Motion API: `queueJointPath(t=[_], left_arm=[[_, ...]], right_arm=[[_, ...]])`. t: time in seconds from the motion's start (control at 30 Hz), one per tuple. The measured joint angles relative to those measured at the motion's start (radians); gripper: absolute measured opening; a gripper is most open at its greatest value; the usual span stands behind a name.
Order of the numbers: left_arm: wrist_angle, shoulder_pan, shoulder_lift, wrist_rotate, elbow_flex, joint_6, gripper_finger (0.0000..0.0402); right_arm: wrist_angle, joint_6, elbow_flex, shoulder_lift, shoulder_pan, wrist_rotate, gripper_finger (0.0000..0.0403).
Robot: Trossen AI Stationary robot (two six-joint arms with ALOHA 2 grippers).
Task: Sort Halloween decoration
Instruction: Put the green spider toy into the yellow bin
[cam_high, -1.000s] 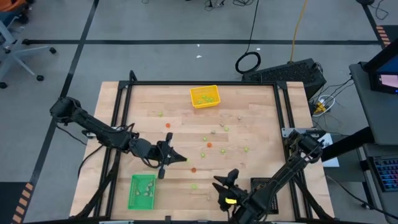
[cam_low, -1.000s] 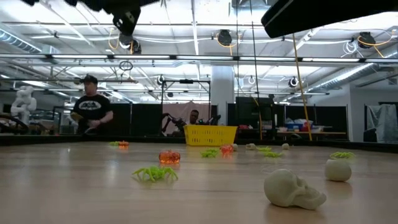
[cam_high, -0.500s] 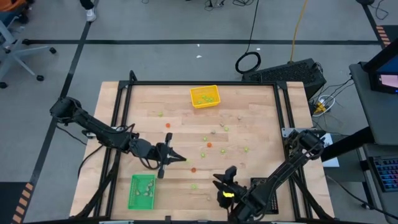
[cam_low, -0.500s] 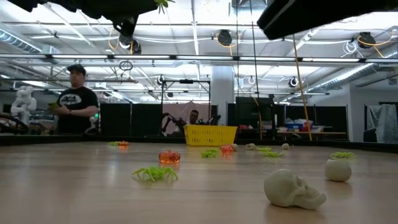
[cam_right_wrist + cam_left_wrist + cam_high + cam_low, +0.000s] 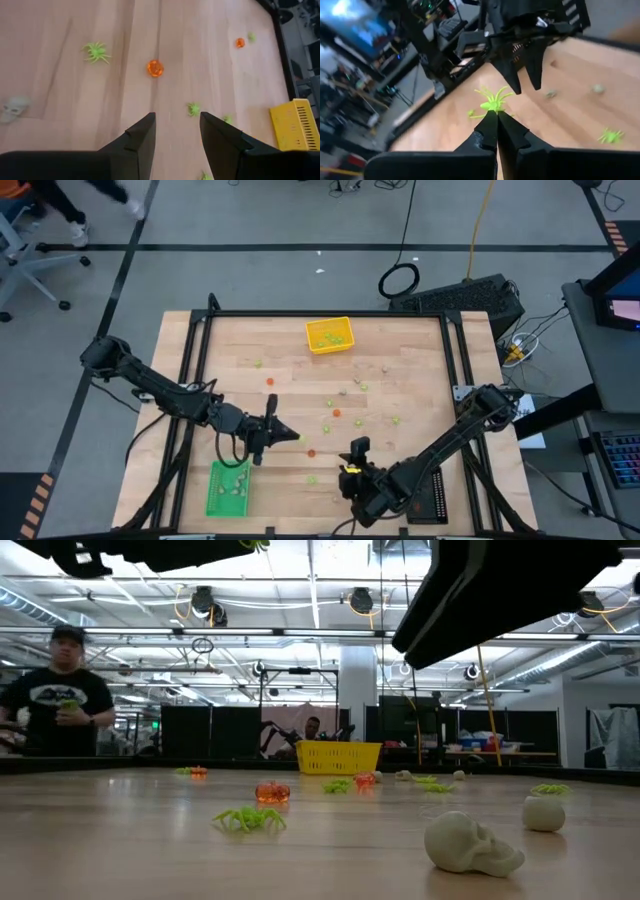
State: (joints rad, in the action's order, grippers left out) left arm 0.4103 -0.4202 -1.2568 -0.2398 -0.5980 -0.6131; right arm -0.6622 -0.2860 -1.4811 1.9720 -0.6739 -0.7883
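Small Halloween decoration pieces lie scattered on the wooden table: green spiders [image 5: 96, 51], an orange pumpkin [image 5: 155, 68], and a pale skull [image 5: 470, 843]. My left gripper [image 5: 292, 437] hangs over the table's left middle, shut on a light green spider [image 5: 492, 102]. My right gripper [image 5: 177, 125] hovers open above the near middle of the table [image 5: 355, 450] with nothing between its fingers. The orange pumpkin lies on the wood a little ahead of it. My right gripper [image 5: 520, 65] also shows beyond the held spider. My left gripper pinches the light green spider by its near side [image 5: 493, 108] between the free ends of its two fingers. The fingers come nearly level from the table's left. The spider sticks out beyond the tips, its legs spread, lifted clear of the table.
A yellow tray [image 5: 329, 335] with green pieces stands at the far middle. A green tray [image 5: 228, 487] with pale pieces sits near the front left, and a black tray [image 5: 428, 492] lies under the right arm. A person [image 5: 62, 690] stands beyond the table.
My left gripper has rolled about its own axis in place, still shut on the spider. My right gripper has moved toward the table's far edge and a little left, staying open. The person in the room has walked left.
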Motion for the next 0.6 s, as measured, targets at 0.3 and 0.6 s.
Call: queueJointPath(t=[0.3, 0.6], left_arm=[[0.000, 0.000, 0.000, 0.000, 0.000, -0.153, 0.0000], [0.014, 0.002, 0.000, -0.018, 0.000, -0.052, 0.0000]], right_arm=[[-0.005, 0.045, 0.000, 0.000, 0.039, 0.092, 0.0141], [-0.091, 0.052, 0.000, -0.020, 0.059, 0.142, 0.0141]])
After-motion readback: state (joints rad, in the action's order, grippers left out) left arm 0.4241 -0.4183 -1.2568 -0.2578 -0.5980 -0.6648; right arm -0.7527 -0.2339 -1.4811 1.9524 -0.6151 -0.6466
